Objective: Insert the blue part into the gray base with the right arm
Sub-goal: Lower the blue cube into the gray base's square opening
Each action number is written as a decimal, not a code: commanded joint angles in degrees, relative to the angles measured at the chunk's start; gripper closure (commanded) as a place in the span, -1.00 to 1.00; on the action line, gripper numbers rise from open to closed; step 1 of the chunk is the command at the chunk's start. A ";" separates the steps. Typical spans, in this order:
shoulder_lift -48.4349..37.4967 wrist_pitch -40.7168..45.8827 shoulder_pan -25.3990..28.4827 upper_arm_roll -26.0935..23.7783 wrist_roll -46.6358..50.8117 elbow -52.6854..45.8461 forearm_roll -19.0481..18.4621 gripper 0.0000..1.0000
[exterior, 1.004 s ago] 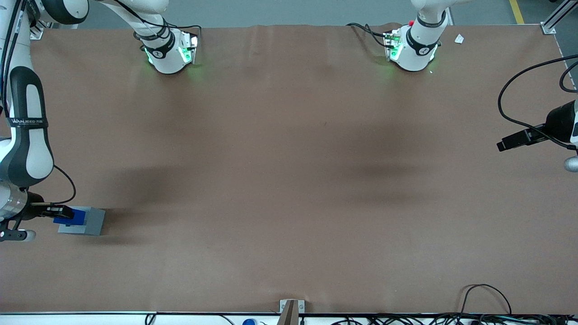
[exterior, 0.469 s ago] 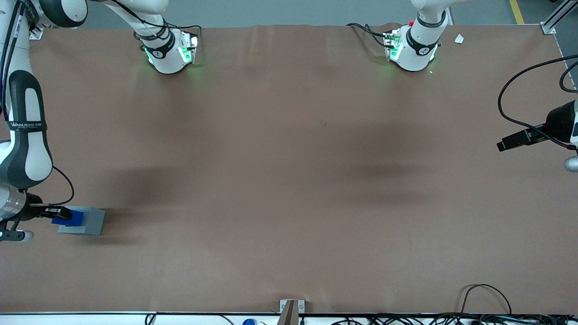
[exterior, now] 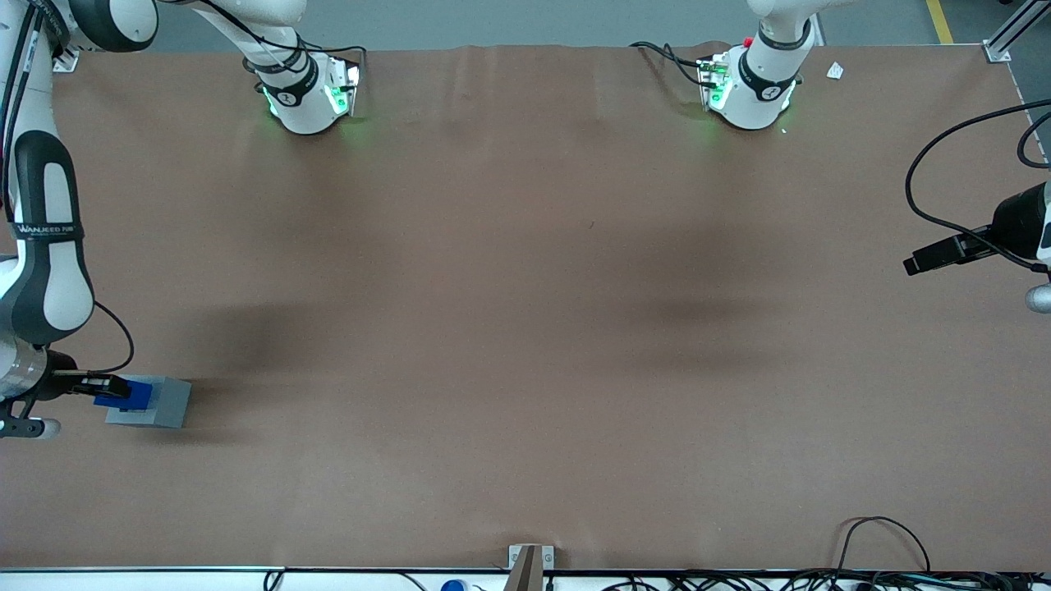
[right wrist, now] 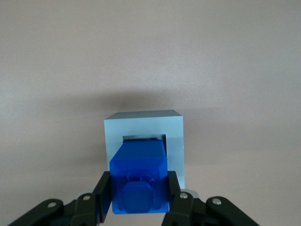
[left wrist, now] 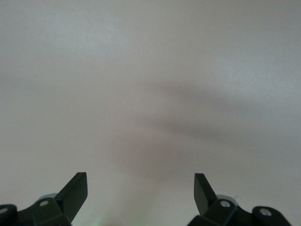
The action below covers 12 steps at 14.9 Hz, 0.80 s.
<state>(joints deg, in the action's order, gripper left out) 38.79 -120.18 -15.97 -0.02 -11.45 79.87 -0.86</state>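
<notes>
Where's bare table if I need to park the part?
Bare brown table runs from the gray base toward the parked arm's end, and between the base and the two arm pedestals. Crowded only at the base: the gripper holds the blue part over it.

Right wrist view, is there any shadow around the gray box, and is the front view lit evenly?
Right wrist view: a soft shadow edges the gray base; the hand grips the blue part. Front view: uneven, broad dark arm shadows cross the table.

Hand [exterior: 115, 391] carried blue part [exterior: 131, 395] slightly farther from front camera, over gray base [exterior: 160, 403].
</notes>
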 commanded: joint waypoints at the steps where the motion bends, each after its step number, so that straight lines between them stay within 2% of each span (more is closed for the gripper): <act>1: 1.37 0.30 -0.91 -0.77 -0.33 -1.03 0.95 0.99; 12: 3.22 -2.51 -1.00 -0.86 -0.59 -1.82 0.86 0.99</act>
<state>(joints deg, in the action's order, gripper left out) 40.53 -122.18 -16.01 -0.06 -11.45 79.17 -0.59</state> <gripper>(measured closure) 0.489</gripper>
